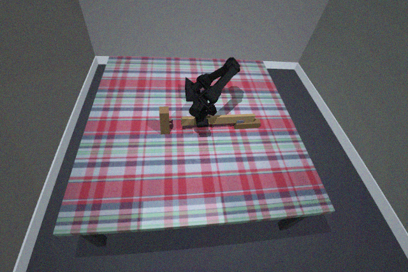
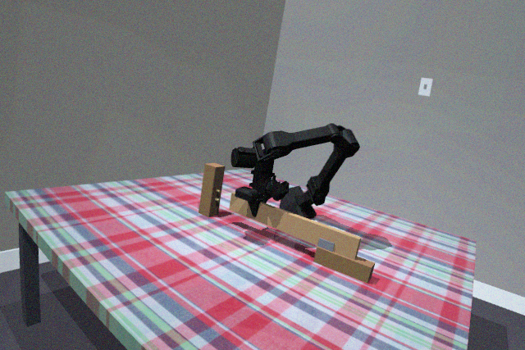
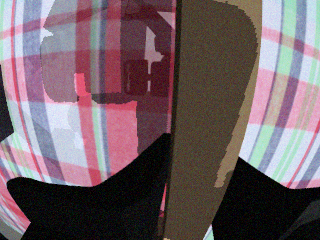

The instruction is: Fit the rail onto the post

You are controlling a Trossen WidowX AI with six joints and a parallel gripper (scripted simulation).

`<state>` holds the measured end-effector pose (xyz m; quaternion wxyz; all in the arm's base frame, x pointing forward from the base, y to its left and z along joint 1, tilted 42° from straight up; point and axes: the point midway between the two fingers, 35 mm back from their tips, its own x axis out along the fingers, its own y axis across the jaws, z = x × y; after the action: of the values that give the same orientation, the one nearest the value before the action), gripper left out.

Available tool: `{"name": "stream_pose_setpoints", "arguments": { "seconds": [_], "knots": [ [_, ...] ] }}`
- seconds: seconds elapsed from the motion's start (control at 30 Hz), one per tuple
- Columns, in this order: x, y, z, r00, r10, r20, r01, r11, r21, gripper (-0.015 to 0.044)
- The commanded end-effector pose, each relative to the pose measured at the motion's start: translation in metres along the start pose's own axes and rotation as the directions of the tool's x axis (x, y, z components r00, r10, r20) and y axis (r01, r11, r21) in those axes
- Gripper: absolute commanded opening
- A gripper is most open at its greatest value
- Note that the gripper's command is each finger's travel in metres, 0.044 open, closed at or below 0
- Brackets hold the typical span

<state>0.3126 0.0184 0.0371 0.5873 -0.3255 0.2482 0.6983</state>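
Observation:
The wooden rail [image 1: 230,119] [image 2: 305,227] [image 3: 215,75] is held by my gripper [image 1: 201,122] [image 2: 255,206] [image 3: 202,150], which is shut on it near its post-side end. That end appears raised a little, with a shadow on the cloth apart from it. The far end sits at the grey bracket [image 1: 240,121] [image 2: 326,244] on the low footboard block [image 1: 248,125] [image 2: 343,264]. The post [image 1: 164,122] [image 2: 210,189] stands upright, its two pegs [image 2: 217,195] facing the rail end across a gap. The rail's holes are not visible.
The table [image 1: 197,190] [image 2: 169,270] has a plaid cloth. The arm [image 1: 224,81] [image 2: 305,136] reaches over the rail from behind and bends down to it. Its dark base stands behind the rail. Grey walls surround the table.

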Motion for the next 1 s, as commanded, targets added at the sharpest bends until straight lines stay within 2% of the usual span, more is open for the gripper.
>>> {"name": "stream_pose_setpoints", "arguments": {
  "seconds": [0.0, 0.97],
  "knots": [
    [-0.0025, -0.0002, -0.0009, 1.0, -0.007, -0.006, 0.007, 1.0, 0.0, 0.0],
    [-0.0018, 0.0001, -0.0093, 1.0, -0.008, -0.007, 0.008, 1.0, 0.0, 0.0]
  ]
}}
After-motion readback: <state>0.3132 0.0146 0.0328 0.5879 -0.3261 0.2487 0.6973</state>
